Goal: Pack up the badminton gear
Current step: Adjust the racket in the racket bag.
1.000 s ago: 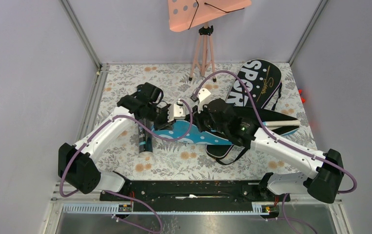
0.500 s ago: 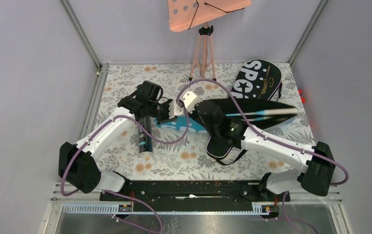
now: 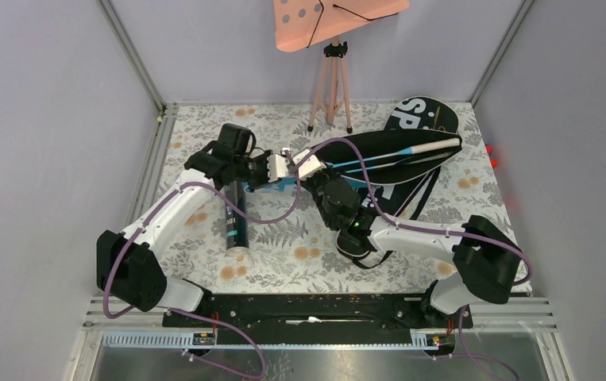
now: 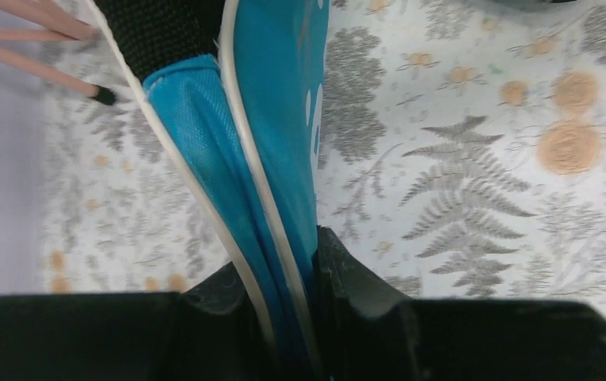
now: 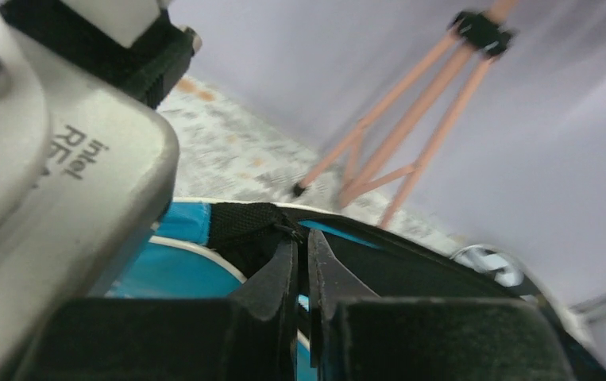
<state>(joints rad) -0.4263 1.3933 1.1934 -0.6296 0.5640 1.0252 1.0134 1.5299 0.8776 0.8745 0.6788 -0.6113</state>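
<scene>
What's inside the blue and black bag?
Two thin rackets, light-blue shafts and a white grip, show in the blue and black fabric bag. Their hoops and anything deeper are covered.

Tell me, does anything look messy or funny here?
Yes. The blue bag, pinched by the left gripper, gapes open, with two rackets visible along its open side. The black tube lies on its side on the table, not packed.

White-shelled left arm (image 3: 174,208) and right arm (image 3: 418,232) have black joints and looping purple cables (image 3: 275,216); the right gripper (image 5: 303,246) has black tapered fingers (image 5: 272,286), and a silver camera housing (image 5: 53,175) reads Intel.
</scene>
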